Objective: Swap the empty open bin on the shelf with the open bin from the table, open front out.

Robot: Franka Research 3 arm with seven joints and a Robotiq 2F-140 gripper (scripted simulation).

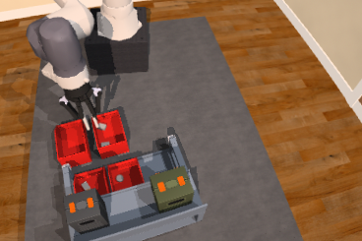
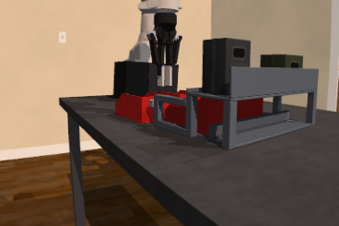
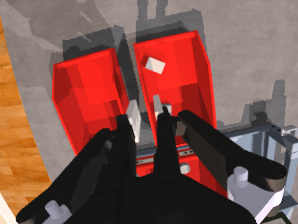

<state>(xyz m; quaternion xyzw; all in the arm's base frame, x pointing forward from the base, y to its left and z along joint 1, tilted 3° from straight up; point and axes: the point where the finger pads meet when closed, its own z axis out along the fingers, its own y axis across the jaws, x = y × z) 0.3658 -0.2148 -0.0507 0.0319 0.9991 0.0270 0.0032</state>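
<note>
On the dark grey bench (image 1: 207, 92), in the top view, two red bins stand side by side in front of the grey shelf (image 1: 183, 152). The left one, the empty bin (image 1: 72, 143), rests flat on the bench. Just right of it, touching or nearly so, stands the bin with parts (image 1: 111, 134), a pale piece lying inside it. The pincer (image 1: 92, 123) hangs over the seam between them, its fingers straddling the near-side wall of the bin with parts, narrowed to a small gap; whether they actually clamp that wall I cannot tell. On the shelf two more red bins (image 1: 107, 178) sit at the left, the right-hand place open. A grey box (image 1: 86, 209) and an olive box (image 1: 170, 188) stand on the shelf's upper board
</note>
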